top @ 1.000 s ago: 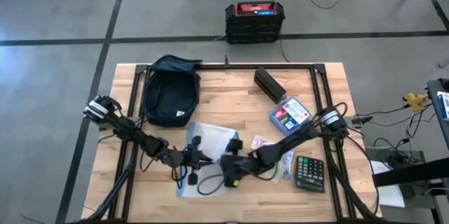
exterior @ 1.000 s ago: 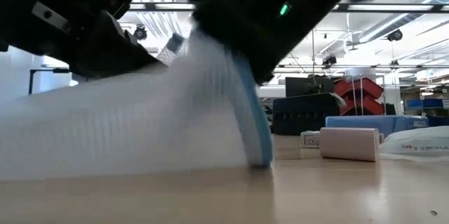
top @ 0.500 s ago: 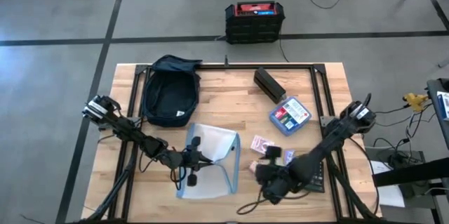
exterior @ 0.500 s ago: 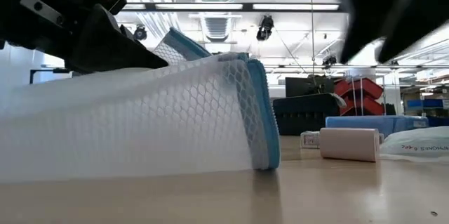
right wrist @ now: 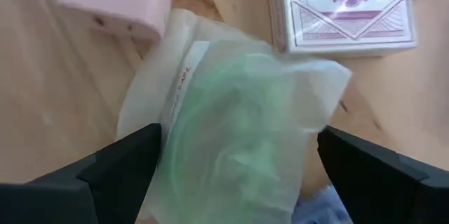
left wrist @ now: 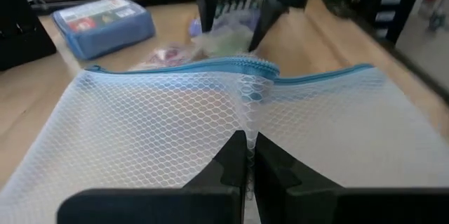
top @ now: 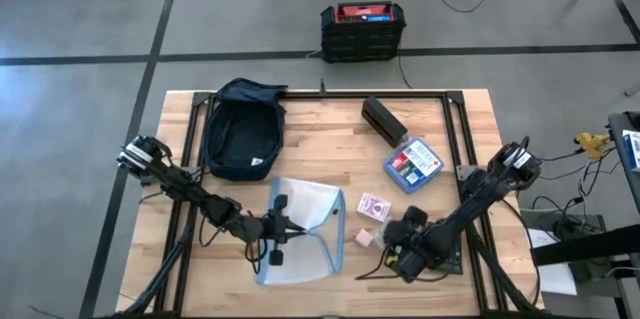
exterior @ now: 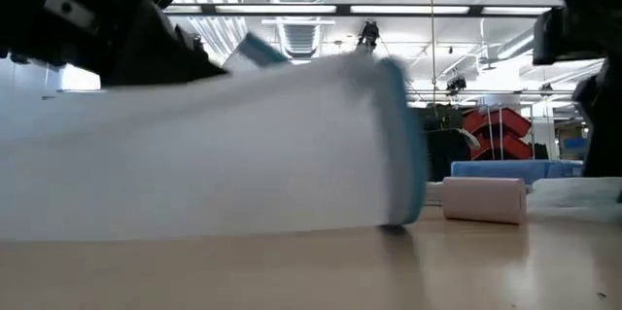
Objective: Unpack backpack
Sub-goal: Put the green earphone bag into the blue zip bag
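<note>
The dark navy backpack (top: 240, 131) lies flat at the table's far left, and no gripper touches it. A white mesh pouch (top: 305, 229) with a blue zipper edge (left wrist: 252, 69) sits at the middle front, with my left gripper (top: 283, 227) shut on it. My right gripper (top: 396, 244) hangs open over a clear bag with green contents (right wrist: 238, 140). Its fingers stand on either side of the bag; I cannot tell whether they touch it. My left gripper pinches the pouch's mesh wall (left wrist: 245, 122) between its two shut fingers, a little below the zipper edge and near the middle of its length. The fingers come nearly level from the table's left. The mesh puckers toward them, and the pouch's underside (exterior: 243, 223) rests on the table.
A pink card deck (top: 372, 206) and a small pink box (top: 364, 238) lie beside the clear bag. A blue box (top: 413, 163) and a black box (top: 384, 119) lie at the far right. A black crate (top: 362, 29) stands on the floor beyond the table.
My right gripper has left the pouch's right end and gone toward the table's right edge, ending over the clear bag. The pouch's right end has shifted a little to the right, still in my left gripper's hold.
</note>
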{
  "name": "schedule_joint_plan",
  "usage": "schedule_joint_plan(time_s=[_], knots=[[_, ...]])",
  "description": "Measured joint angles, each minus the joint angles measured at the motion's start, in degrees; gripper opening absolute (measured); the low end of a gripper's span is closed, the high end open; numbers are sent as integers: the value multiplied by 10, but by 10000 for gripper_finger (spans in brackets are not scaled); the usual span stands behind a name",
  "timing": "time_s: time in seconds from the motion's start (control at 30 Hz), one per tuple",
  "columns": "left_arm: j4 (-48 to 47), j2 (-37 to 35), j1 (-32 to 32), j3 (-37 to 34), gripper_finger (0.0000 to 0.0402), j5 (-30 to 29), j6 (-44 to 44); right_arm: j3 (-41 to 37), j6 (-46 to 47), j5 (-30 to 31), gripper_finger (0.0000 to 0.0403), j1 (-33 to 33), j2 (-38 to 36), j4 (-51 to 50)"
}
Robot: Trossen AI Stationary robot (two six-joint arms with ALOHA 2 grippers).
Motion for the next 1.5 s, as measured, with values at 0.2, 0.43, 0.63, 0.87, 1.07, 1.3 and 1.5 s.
schedule_joint_plan(time_s=[0.2,0.43,0.63,0.87,1.07,1.3,1.5], knots=[[-5,0,0,0,0,0,5,1,-38,-1,245,-2,1,30],[-5,0,-1,0,0,0,3,42,-89,-18,20,9,-2,-38],[6,0,-7,0,0,0,-1,127,-148,26,15,15,-12,-138],[11,-1,-17,0,0,0,-13,152,-400,97,3,-27,-9,26],[11,-19,-26,1,0,1,10,143,-531,57,2,-90,26,150],[-7,-34,-26,1,0,0,39,143,-689,-25,2,-155,93,296],[-6,-34,-26,1,0,0,58,143,-812,-30,5,-190,136,375]])
